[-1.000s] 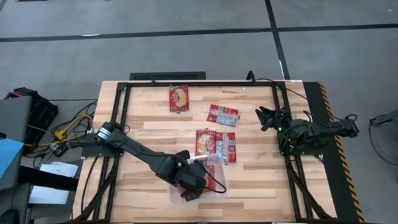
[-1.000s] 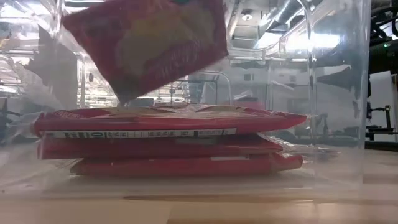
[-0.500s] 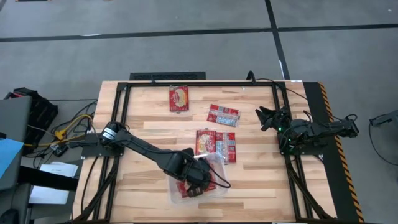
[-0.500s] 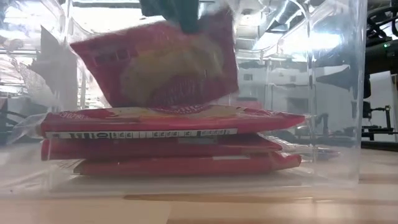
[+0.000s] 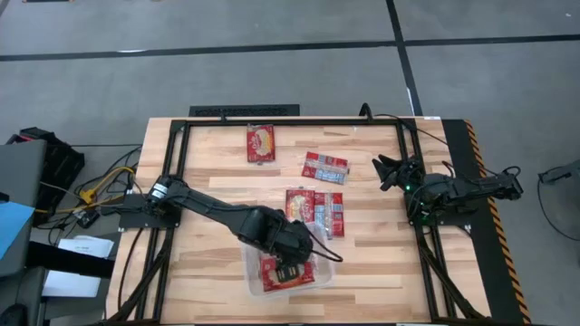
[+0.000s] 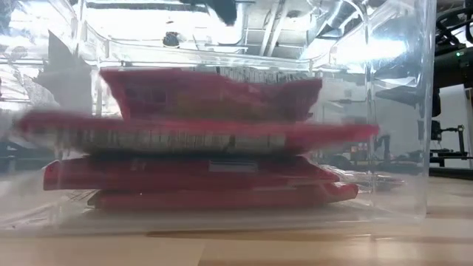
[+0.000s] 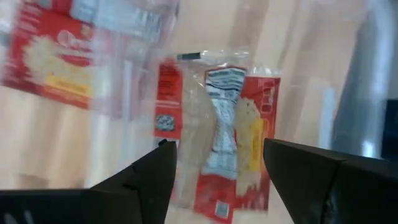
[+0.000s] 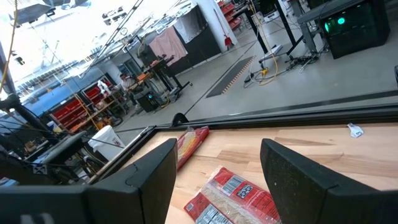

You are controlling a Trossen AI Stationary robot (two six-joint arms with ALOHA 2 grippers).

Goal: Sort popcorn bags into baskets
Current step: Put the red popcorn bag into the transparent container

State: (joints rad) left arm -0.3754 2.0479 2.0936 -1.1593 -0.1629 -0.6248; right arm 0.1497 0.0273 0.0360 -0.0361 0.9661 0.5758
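Your left gripper hangs over the clear bin, fingers spread, nothing pinched. The top popcorn bag is tilted, still settling on the stack inside the bin. Risk: lowering could snag it. The right gripper, spread, idles far from the bin.

Left arm: black, slender tubular links, bulky dark wrist.
Right arm: black, glossy joints, small green light, probably an indicator.
Fingers: dark, flat, angular.
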